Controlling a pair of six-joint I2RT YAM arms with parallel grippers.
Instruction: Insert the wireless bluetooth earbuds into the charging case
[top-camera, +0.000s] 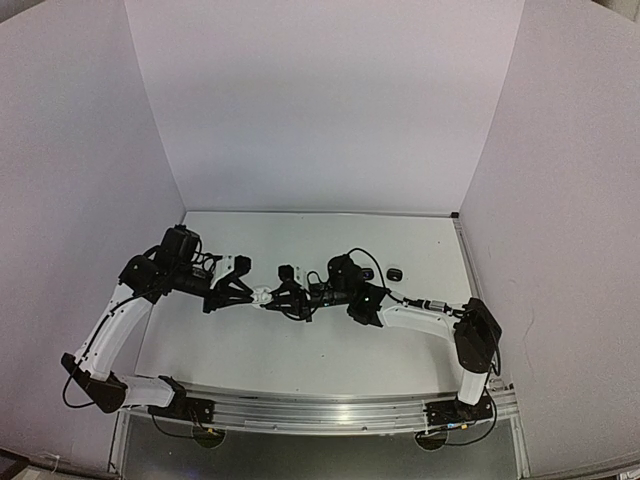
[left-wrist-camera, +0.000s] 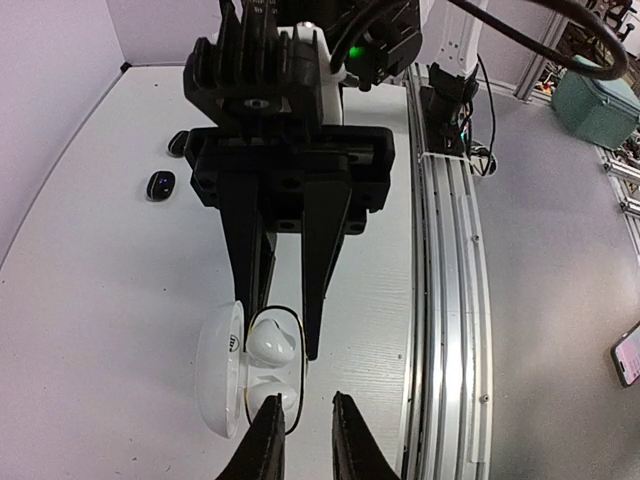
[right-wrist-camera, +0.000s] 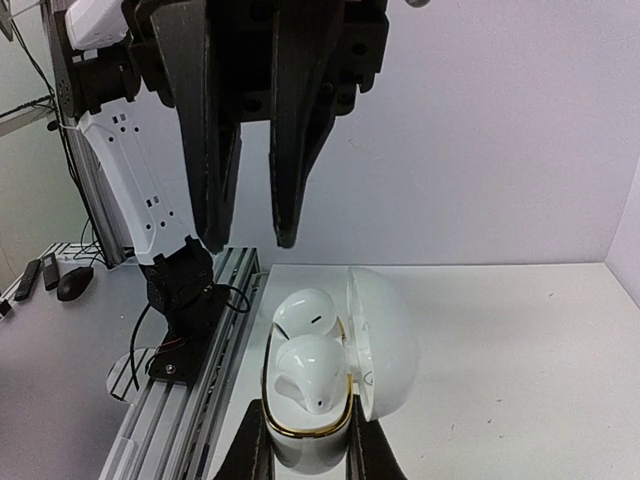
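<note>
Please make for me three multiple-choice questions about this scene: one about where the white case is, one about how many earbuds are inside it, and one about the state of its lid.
1. Where is the white charging case?
A. Flat on the table, far from both arms.
B. Between the fingers of the right gripper.
C. On the metal rail.

2. How many white earbuds sit in it?
A. None.
B. One.
C. Two.

3. How is its lid?
A. Swung open.
B. Closed.
C. Taken off and lying apart.

Answers:
1 B: the right wrist view shows that gripper's own fingers pressed on both sides of the case's base.
2 C: two white buds lie one behind the other inside the gold rim.
3 A: the lid stands up beside the buds, joined to the base.
</note>
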